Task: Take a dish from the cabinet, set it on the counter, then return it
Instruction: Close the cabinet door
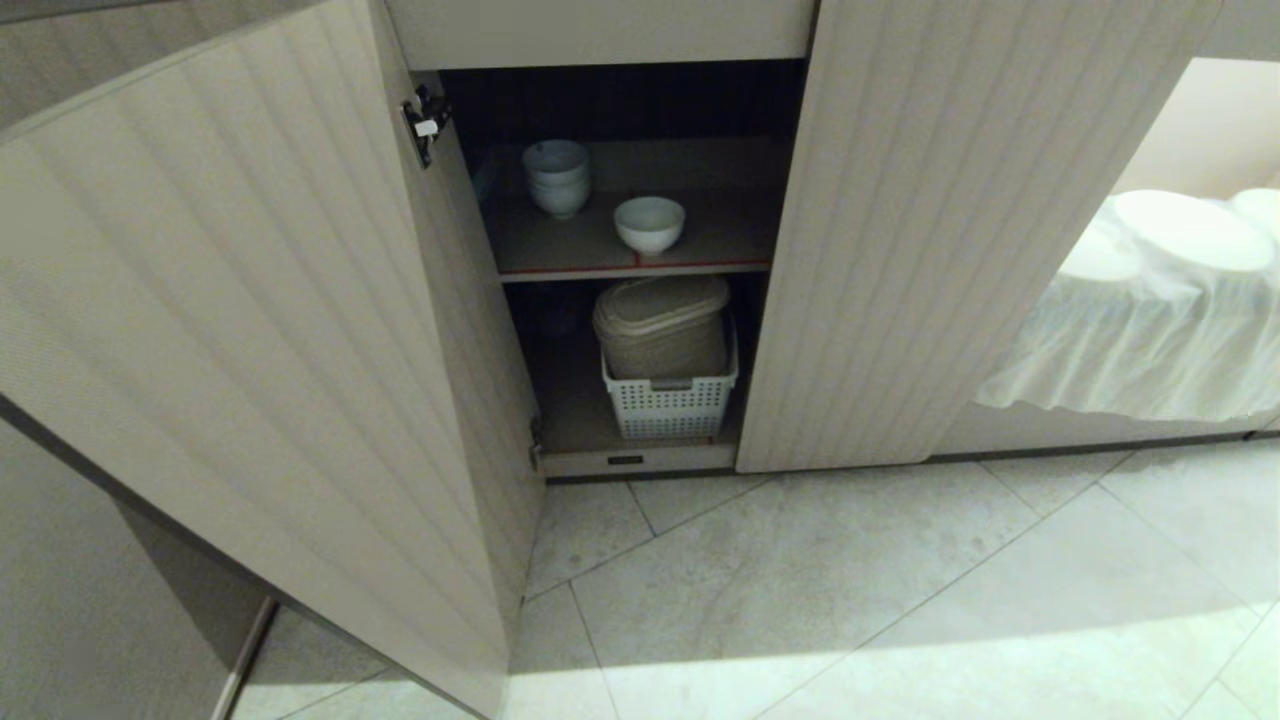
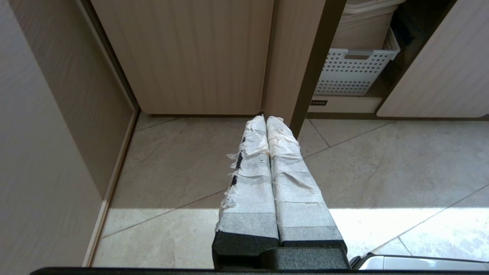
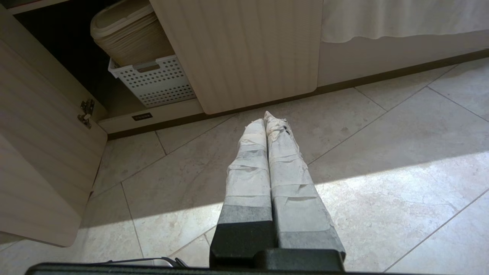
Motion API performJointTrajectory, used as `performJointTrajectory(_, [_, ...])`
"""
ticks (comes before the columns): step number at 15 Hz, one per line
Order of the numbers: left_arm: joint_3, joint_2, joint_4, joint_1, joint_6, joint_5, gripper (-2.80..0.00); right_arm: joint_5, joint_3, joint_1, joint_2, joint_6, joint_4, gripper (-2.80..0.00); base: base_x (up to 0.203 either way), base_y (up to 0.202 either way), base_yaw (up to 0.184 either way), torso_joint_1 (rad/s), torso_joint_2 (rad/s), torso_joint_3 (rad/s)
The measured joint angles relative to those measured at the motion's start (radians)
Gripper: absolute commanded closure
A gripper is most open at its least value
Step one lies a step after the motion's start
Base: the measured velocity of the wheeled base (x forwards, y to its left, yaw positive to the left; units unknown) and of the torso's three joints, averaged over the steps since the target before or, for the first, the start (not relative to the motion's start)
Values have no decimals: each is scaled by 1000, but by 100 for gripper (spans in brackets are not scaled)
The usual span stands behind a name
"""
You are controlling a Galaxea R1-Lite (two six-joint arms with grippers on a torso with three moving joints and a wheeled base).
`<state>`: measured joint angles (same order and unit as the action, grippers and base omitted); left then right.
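Note:
The cabinet [image 1: 880,250] stands with only the left fluted door swung open. On its upper, red-edged shelf a single small white dish [image 1: 649,224] sits upright near the front. Neither arm shows in the head view. My left gripper [image 2: 266,118] hangs low over the floor tiles, shut and empty, its taped fingers [image 2: 252,168] pressed together in front of the left door's edge. My right gripper [image 3: 264,119] is likewise shut and empty above the floor, in front of the right door [image 3: 244,49]. The counter is out of view.
A stack of white bowls [image 1: 557,176] stands behind and left of the dish. On the bottom shelf a white perforated basket [image 1: 670,400] holds a beige lidded container [image 1: 662,325]. The open left door [image 1: 250,350] reaches far out. White cloth-covered things [image 1: 1160,300] lie at right.

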<state>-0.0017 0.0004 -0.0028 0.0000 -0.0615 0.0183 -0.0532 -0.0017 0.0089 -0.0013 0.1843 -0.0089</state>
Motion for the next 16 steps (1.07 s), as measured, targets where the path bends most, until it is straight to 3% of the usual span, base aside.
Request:
performJointTrajectory(9, [-47, 63, -13, -1, -15, -1, 0, 0, 0, 0, 0, 0, 0, 0, 0, 0, 0, 0, 0, 0])
performJointTrajectory(16, [-140, 415, -300, 0, -70, 9, 0, 0, 0, 0, 0, 0, 0, 0, 0, 0, 0, 0, 0, 0])
